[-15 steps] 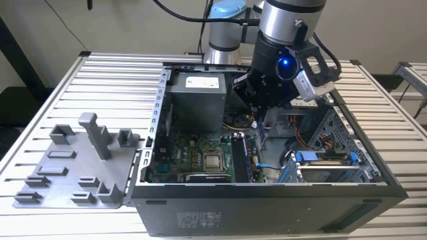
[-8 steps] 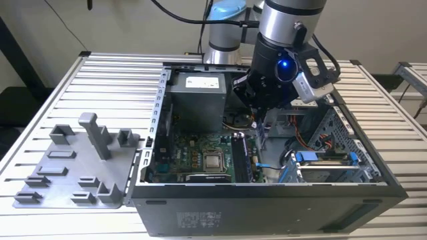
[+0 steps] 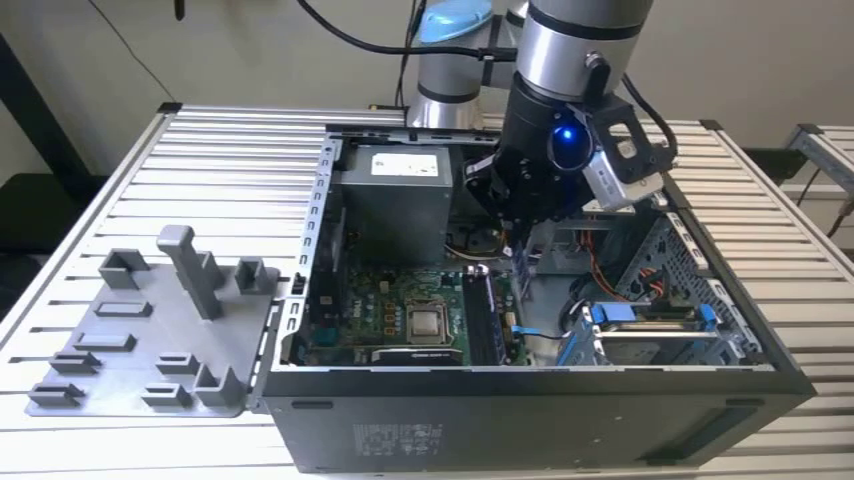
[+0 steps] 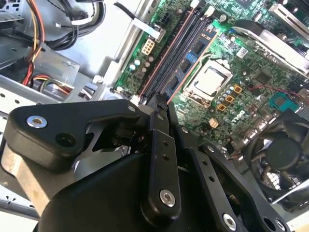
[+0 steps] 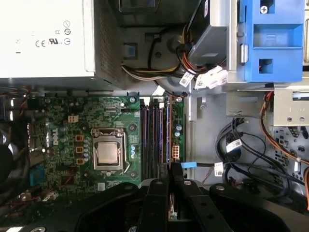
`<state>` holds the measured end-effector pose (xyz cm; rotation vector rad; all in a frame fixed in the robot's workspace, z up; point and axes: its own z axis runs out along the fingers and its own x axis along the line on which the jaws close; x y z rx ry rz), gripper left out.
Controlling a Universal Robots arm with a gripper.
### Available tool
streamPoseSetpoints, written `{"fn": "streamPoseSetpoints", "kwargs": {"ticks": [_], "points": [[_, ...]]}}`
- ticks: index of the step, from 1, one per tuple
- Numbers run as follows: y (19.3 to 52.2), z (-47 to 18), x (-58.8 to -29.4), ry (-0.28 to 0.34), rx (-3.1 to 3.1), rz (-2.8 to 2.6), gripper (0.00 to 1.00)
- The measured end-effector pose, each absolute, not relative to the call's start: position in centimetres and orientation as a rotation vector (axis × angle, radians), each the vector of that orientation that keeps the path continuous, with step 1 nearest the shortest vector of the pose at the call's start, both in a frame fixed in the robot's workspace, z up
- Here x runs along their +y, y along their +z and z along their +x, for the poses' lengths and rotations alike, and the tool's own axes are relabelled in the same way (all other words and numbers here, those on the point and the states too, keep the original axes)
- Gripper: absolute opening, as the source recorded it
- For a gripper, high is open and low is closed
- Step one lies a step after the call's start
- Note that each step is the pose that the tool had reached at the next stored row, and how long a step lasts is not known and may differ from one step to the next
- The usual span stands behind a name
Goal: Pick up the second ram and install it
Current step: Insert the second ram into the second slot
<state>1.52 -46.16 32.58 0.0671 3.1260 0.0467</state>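
My gripper (image 3: 515,262) hangs inside the open computer case (image 3: 534,400), just above the motherboard's memory slots (image 3: 483,315). In both wrist views its two black fingers (image 5: 161,193) stand close together, shut on a thin board seen edge-on, the second ram (image 5: 170,209). The fingertips (image 4: 159,99) sit over the far end of the long dark slots (image 5: 154,140), (image 4: 174,53). Whether the ram touches a slot is hidden by the fingers.
The silver processor (image 5: 107,153) lies beside the slots. A grey power supply (image 3: 394,200), a blue drive bracket (image 5: 273,38) and loose cables (image 5: 241,154) crowd the case. A black fan (image 4: 280,154) is near the gripper. A grey fixture with upright posts (image 3: 147,340) stands at the exterior view's left.
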Motion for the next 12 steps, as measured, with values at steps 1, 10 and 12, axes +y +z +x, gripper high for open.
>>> {"fn": "streamPoseSetpoints", "kwargs": {"ticks": [1, 10, 12], "points": [[32.5, 1.5, -46.2, 0.047, 3.126, 0.067, 0.14], [31.7, 1.5, -46.2, 0.047, 3.126, 0.067, 0.14], [31.4, 1.5, -46.2, 0.046, 3.126, 0.067, 0.14]]}}
